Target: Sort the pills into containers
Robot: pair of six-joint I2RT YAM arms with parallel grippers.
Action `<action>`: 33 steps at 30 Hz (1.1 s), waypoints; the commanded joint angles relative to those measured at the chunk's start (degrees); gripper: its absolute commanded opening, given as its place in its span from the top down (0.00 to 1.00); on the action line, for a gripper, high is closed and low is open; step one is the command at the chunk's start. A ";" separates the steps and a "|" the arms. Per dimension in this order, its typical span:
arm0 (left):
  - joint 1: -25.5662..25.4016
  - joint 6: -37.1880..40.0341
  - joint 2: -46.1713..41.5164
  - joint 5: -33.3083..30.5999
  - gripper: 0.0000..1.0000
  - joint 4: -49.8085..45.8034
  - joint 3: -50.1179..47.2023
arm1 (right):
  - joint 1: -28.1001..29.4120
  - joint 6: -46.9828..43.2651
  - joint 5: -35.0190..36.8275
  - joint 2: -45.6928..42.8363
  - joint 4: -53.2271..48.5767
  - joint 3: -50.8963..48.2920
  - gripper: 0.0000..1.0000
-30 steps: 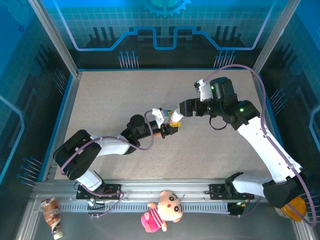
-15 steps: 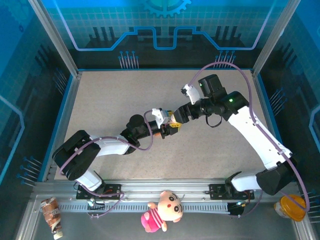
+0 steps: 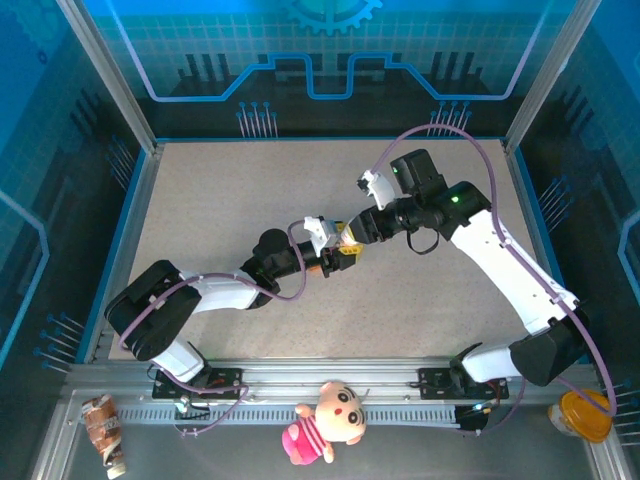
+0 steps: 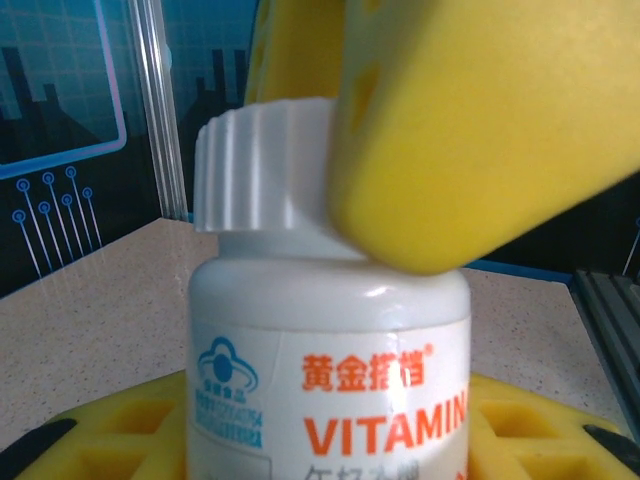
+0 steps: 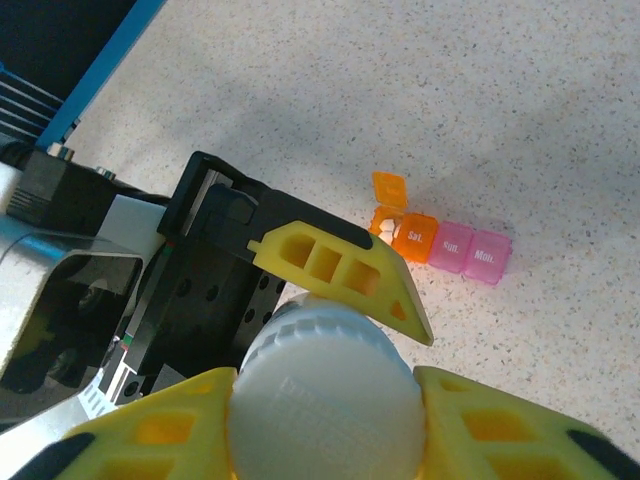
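Note:
A white vitamin bottle [image 4: 330, 380] with orange lettering stands upright between the yellow fingers [image 4: 130, 430] of my left gripper [image 4: 330, 445], which is shut on its body. My right gripper [image 5: 325, 425] comes from above and is shut on the bottle's ribbed white cap [image 5: 325, 395]; one of its fingers [image 4: 480, 130] presses the cap's side. Both grippers meet at mid-table [image 3: 345, 243]. The containers [image 5: 440, 243], a small orange and pink strip, lie on the table just beyond the bottle. The end orange lid [image 5: 390, 188] is up, with white pills [image 5: 382, 228] inside.
Speckled beige table [image 3: 220, 200] walled by a metal and blue frame. On the near rail lie a plush doll [image 3: 325, 410], a snack wrapper [image 3: 103, 430] at the left and an orange-lidded jar [image 3: 580, 415] at the right.
My right arm has swung left to the bottle and its gripper has closed on the cap. The left arm and the bottle have stayed put.

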 commanded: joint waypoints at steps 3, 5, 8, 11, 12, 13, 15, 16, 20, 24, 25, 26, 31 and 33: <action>-0.42 0.41 -0.15 1.36 1.00 4.20 1.98 | 3.24 13.49 5.72 -1.07 5.64 -3.25 0.76; -0.40 0.51 -0.15 1.18 1.00 4.26 1.92 | 4.19 15.59 6.27 -2.19 8.59 -5.78 0.76; -0.38 0.60 -0.32 1.09 1.00 4.26 1.74 | 4.13 15.30 6.63 -2.73 9.69 -7.09 0.75; -0.41 0.90 -0.41 0.78 1.00 4.25 1.57 | 3.40 14.06 6.72 -3.01 9.91 -7.11 0.75; -0.38 1.01 -0.41 0.58 1.00 4.33 1.46 | 2.89 14.07 6.86 -3.02 9.71 -6.85 0.75; -0.36 1.04 -0.32 0.19 1.00 4.53 1.32 | 2.41 14.13 6.81 -3.02 9.56 -6.65 0.76; -0.36 1.03 -0.14 -0.65 0.99 5.19 1.08 | 1.55 14.77 6.90 -3.24 10.06 -6.65 0.78; -0.43 0.95 0.00 -1.05 0.99 5.71 1.04 | 1.16 15.11 6.73 -3.35 10.60 -6.65 0.79; -0.36 1.20 0.14 -1.41 1.00 6.04 0.95 | 0.35 17.48 6.37 -2.47 10.54 -6.23 0.84; -0.39 1.56 0.06 -1.77 1.00 6.00 1.10 | 1.10 22.64 7.14 -3.17 13.34 -8.70 0.84; -0.36 1.56 0.12 -1.82 1.00 5.97 1.12 | 1.59 23.94 7.25 -3.43 14.79 -9.75 0.84; -0.37 1.56 0.23 -1.90 1.00 6.08 1.12 | 2.06 24.75 7.40 -3.57 15.81 -10.50 0.84; -0.39 1.65 0.36 -2.87 0.92 6.92 0.87 | 3.16 22.88 9.04 -3.73 17.26 -10.99 0.84; -0.44 1.61 0.34 -4.07 0.77 7.68 0.45 | 2.82 20.81 10.01 -3.90 16.21 -10.14 0.83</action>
